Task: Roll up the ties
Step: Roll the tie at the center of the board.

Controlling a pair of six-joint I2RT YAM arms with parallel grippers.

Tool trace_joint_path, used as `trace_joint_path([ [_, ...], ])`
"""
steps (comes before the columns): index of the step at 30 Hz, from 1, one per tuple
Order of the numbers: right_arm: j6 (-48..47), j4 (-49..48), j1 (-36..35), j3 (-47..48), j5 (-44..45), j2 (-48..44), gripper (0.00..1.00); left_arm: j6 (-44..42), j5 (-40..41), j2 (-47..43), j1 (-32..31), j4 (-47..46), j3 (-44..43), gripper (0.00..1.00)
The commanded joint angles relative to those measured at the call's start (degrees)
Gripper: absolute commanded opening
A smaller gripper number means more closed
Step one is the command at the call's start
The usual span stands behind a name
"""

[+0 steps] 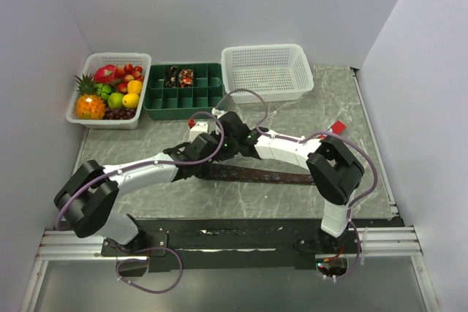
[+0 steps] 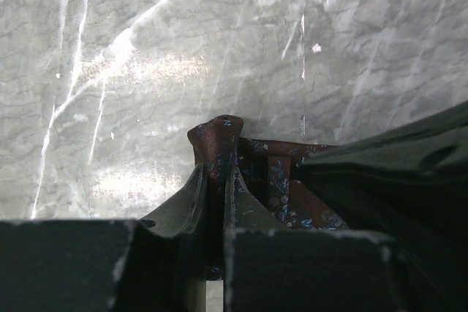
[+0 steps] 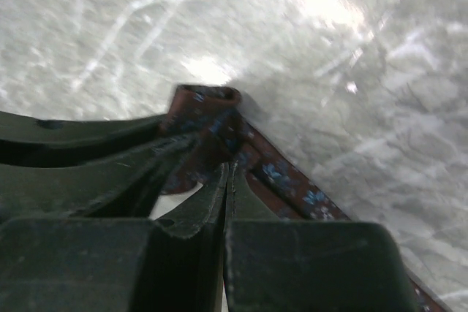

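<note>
Rolling looks barely begun; the left claw (image 2: 218,169) is narrow, pinching the folded end of the tie (image 2: 281,184), with fabric poking out at twelve o'clock of its tips; the rest of the tie lies flat on the desk (image 1: 292,202), running toward three o'clock; the right claw (image 3: 225,169) is closed tight, the fold at eleven o'clock of its tips; whether it nips cloth I cannot tell; next, I judge, the fold must be turned over itself without slipping.

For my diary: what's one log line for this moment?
left gripper: shut on tie | right gripper: shut on tie | tie: mostly unrolled
</note>
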State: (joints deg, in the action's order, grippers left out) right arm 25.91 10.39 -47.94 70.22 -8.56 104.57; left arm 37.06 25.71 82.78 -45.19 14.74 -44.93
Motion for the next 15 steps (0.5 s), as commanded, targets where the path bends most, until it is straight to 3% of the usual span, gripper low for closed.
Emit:
trace_joint_path([
  [1, 0.54, 0.60, 0.57, -3.32, 0.39, -2.18, 0.00, -0.23, 4.42, 2.64, -1.92, 2.74, -3.67, 0.01],
  [15, 3.00, -2.22, 1.45, -7.28, -3.83, 2.03, 0.00, -0.58, 9.53, 7.04, -6.58, 6.70, -7.19, 0.01],
])
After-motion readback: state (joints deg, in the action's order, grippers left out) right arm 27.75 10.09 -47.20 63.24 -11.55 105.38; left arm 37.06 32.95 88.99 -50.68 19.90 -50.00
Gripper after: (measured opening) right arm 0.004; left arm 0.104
